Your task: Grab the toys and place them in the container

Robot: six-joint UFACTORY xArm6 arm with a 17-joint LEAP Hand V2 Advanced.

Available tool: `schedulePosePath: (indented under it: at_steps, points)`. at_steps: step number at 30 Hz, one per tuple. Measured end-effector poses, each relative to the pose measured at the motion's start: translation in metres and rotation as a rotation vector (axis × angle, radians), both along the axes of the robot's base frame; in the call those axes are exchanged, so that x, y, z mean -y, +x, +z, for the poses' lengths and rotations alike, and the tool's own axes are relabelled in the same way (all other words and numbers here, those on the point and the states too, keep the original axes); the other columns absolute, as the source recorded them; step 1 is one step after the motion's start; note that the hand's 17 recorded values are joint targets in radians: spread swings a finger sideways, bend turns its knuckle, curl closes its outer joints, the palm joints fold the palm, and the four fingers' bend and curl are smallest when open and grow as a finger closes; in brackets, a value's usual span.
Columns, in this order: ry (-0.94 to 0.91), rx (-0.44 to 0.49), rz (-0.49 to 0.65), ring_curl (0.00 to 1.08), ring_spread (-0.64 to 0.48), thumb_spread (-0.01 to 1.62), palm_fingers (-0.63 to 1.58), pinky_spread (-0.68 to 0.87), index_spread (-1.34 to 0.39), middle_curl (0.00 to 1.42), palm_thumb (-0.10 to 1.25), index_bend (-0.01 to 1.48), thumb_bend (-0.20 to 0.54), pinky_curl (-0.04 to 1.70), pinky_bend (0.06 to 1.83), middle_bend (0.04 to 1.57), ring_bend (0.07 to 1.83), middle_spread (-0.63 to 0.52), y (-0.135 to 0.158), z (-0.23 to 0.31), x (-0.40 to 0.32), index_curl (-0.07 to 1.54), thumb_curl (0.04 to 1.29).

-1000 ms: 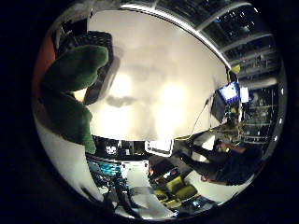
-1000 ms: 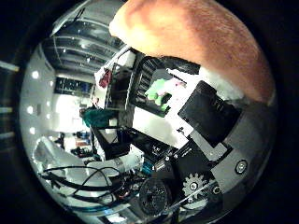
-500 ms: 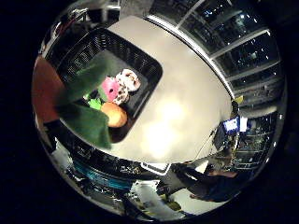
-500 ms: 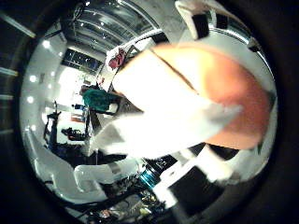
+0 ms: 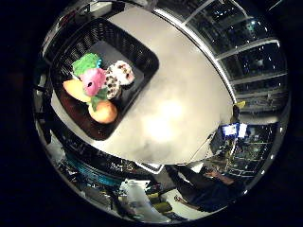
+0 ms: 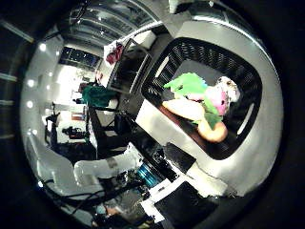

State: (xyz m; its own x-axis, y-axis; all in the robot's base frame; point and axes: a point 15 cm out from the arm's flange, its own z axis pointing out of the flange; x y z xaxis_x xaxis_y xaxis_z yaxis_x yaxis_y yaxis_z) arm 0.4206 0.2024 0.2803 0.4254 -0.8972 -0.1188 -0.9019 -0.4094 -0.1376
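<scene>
Toys sit heaped in the black basket (image 5: 142, 52) on the white desk (image 5: 189, 109), near a desk edge. A green plush (image 5: 85, 64) lies beside a pink toy (image 5: 94, 81), with a white spotted toy (image 5: 118, 75) touching the pink one. A yellow toy (image 5: 75, 90) and an orange ball (image 5: 105, 112) rest against the pile, toward the basket's near wall. All five lie inside the basket, close together in one half of it. The rest of the desk beside the basket is bare. Only part of the hand shows, so its state cannot be told.
</scene>
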Motion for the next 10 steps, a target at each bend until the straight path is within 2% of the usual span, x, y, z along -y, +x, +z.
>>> schedulePosePath:
  at_steps: [10]
  points:
    - [-0.087,-0.125,-0.069,0.26,0.25,0.98,-0.01,0.48,-0.50,0.26,0.68,0.19,-0.026,0.35,0.50,0.17,0.23,0.09,-0.028,0.010,0.074,0.32,0.33]
